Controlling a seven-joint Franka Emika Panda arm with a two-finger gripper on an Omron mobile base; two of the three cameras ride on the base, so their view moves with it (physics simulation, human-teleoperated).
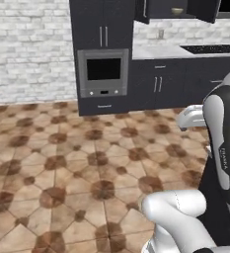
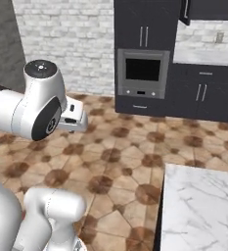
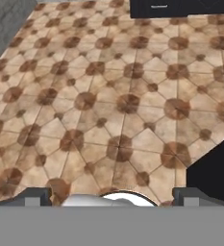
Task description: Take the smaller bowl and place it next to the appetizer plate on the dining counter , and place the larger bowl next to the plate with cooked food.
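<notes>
End effector (image 3: pixel 111 202) spread wide, fingertips (image 3: pixel 35 197) far apart at the bottom of the hand view, nothing between them, nothing held. Below and ahead of it, bare floor (image 3: pixel 108 105) of tan octagonal tiles with dark brown insets. Off to its right in the hand view, the dark base of the island (image 3: pixel 214 173). In the right base view, a corner of the dining desk (image 2: pixel 201 206), white marble with grey veins, low on the right, well apart from the end effector's hand (image 2: pixel 74 117), which juts out over the floor from the arm. Farther ahead of the end effector, a dark cabinet column with a built-in oven (image 2: pixel 143 73), and a pale wall desk (image 1: pixel 161 50) with a black cooktop (image 1: pixel 211 48). Inside an opened upper cabinet, a small golden-tan bowl shape (image 1: pixel 177 11), too small to identify firmly, far above and beyond the end effector. White brick wall (image 1: pixel 27 49) behind.
</notes>
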